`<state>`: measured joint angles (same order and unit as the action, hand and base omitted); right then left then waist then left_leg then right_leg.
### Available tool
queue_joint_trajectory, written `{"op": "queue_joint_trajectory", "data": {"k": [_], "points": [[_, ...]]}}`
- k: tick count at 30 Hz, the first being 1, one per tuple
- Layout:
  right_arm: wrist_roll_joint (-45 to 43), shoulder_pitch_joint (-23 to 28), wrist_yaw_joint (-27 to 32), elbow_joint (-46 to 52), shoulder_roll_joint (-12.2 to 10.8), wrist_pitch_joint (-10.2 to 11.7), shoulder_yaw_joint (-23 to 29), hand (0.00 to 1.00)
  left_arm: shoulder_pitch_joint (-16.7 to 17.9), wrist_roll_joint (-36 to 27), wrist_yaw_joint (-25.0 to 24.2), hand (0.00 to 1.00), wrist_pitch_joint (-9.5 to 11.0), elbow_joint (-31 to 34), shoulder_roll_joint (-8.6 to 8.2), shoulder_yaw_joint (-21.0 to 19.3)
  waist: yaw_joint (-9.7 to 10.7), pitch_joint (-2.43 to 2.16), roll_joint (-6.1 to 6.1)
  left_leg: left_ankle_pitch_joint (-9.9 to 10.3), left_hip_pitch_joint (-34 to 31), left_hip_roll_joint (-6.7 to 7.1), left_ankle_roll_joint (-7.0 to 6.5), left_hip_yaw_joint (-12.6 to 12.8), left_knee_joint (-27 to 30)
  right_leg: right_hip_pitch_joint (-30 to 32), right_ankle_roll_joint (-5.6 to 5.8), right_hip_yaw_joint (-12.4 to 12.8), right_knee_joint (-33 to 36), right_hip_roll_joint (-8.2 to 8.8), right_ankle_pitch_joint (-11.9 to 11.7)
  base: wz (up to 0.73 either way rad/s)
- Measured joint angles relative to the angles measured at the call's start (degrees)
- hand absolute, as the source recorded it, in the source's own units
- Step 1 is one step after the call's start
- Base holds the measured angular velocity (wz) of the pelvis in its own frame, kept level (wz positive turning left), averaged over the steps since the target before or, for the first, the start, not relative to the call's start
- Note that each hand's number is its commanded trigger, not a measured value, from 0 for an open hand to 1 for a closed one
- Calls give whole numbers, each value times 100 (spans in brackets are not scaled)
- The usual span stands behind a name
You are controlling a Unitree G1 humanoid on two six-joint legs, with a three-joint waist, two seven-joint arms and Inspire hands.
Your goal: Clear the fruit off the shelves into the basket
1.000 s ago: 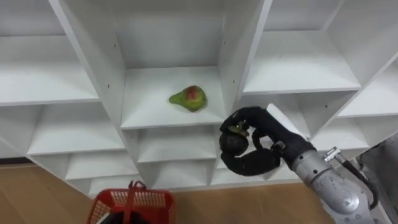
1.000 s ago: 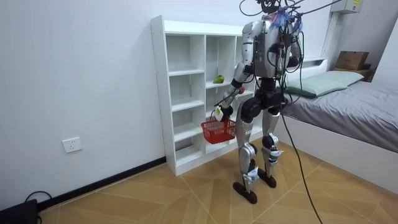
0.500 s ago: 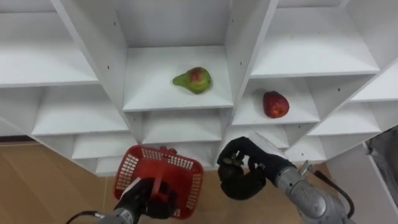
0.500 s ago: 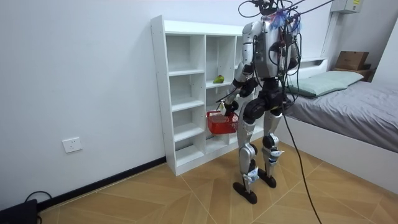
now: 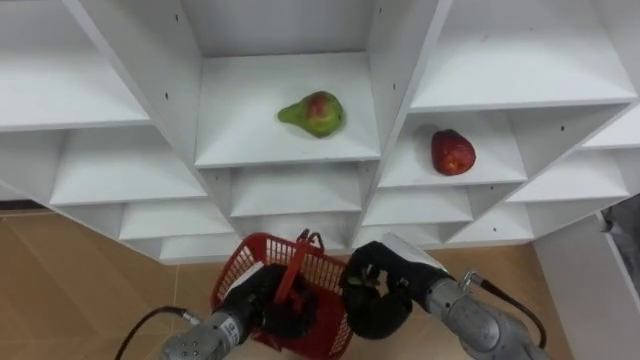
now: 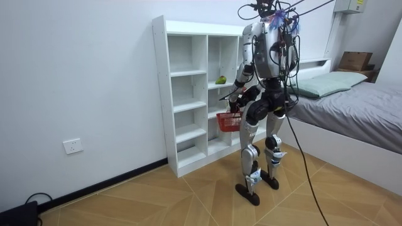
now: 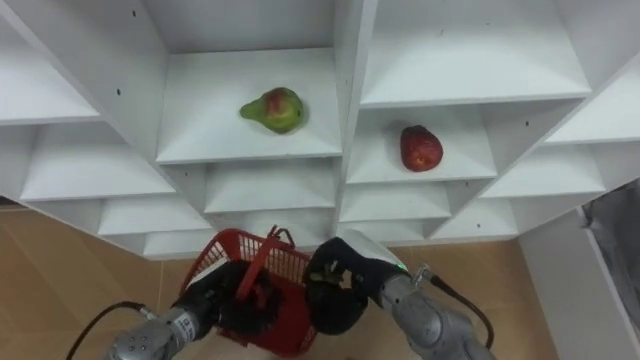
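A red wire basket [image 5: 238, 274] hangs low in front of the white closet [image 5: 380, 60], and my left hand [image 5: 262, 306] is shut on its handle. My right hand [image 5: 388, 306] is right beside the basket's right rim, its fingers curled round a dark round fruit [image 5: 362, 289] with a green tip. A green and red pear [image 5: 313, 113] lies on the middle shelf. A red fruit [image 5: 453, 152] sits one compartment to the right, a little lower. In the room view I stand upright facing the closet, with the basket [image 6: 229, 121] at hip height.
The closet's other compartments [image 5: 90, 90] hold nothing. Wooden floor [image 5: 70, 300] lies below the shelves. In the room view a bed [image 6: 352, 107] stands close at the room view's right, and a wall socket [image 6: 73, 145] sits low at its left.
My left hand has lifted the basket up and rightward. My right hand has come down with the dark fruit to the basket's rim. This hand has moved aside, bringing the red fruit into view.
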<state>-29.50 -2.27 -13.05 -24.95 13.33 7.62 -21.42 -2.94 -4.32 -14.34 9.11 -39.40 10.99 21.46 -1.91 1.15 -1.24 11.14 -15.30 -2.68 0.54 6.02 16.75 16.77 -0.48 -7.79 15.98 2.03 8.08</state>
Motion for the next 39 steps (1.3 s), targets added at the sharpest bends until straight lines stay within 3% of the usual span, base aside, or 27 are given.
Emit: {"op": "queue_joint_trajectory", "data": {"k": [19, 21, 23, 24, 39], "points": [[6, -106, 48, -210, 125, -3, -404, 100, -138, -60, -306, 100, 15, 395, 109, 365, -4, 15, 168, -18, -5, 34, -29, 2, 9, 34, 3, -16, 68, 48, 2, 0], [10, -128, 91, -259, 131, 2, -422, 63, -145, -66, -405, 100, 15, 419, 109, 364, -6, 12, 172, -18, -4, 34, -29, 3, 9, 33, 3, -14, 68, 47, 2, 0], [11, -174, 147, -353, 128, 7, -425, 17, -156, -116, -479, 100, 16, 427, 109, 367, -5, 12, 172, -18, 1, 34, -29, 3, 9, 32, 3, -13, 72, 47, 2, 0], [11, -194, 165, -389, 126, 7, -428, 2, -157, -164, -500, 100, 17, 428, 109, 368, -5, 12, 172, -18, 3, 34, -29, 3, 9, 32, 3, -11, 73, 47, 2, 0], [13, -297, 390, -635, -15, 50, -440, 0, -172, -302, -866, 100, 22, 461, 127, 690, 12, 16, 164, -18, 38, 32, -29, 30, 8, 21, 3, 0, 76, 48, 2, 0]]}}
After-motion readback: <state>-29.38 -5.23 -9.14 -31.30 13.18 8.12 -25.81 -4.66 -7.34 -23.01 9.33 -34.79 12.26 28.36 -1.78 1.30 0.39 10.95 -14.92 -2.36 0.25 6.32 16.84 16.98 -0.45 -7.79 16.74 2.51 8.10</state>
